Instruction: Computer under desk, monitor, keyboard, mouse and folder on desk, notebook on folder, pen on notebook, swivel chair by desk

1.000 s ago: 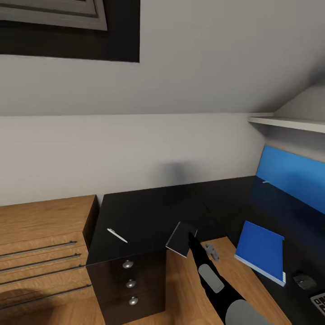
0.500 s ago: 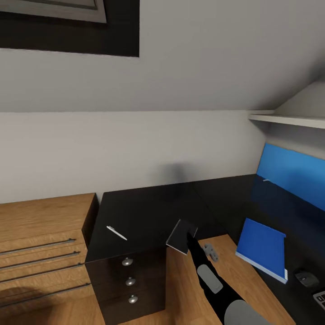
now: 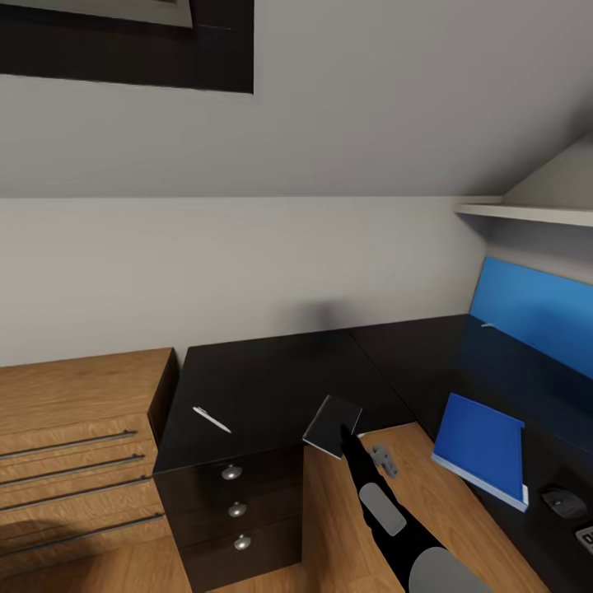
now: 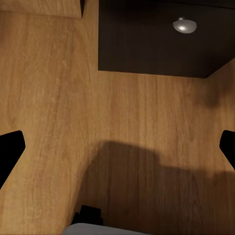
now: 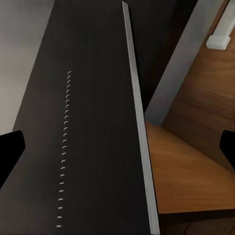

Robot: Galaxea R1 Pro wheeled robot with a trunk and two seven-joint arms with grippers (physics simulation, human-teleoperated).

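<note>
The glossy black desk (image 3: 272,379) carries a thin white pen (image 3: 212,419) near its left front edge. A dark notebook (image 3: 332,426) with a pale page edge sits at the desk's inner front edge, one corner past it. My right gripper (image 3: 344,441) reaches it from below. In the right wrist view the notebook (image 5: 88,122) lies between the right gripper's (image 5: 117,147) fingers, which stand wide apart, so it is open. On the desk's right wing lie the blue folder (image 3: 486,449), the mouse (image 3: 564,501) and a keyboard (image 3: 586,537) corner. My left gripper (image 4: 117,147) hangs open over wood floor.
A light wooden drawer cabinet (image 3: 74,412) adjoins the desk's left side. The black drawer unit (image 3: 235,515) with round knobs (image 4: 184,24) stands under the desk. A wide blue upright panel (image 3: 535,309) stands at the right, under a white wall shelf (image 3: 527,216).
The whole head picture has shifted slightly, so the camera moved. Relative to the desk, the right arm has moved slightly, while the notebook and the pen have kept their places.
</note>
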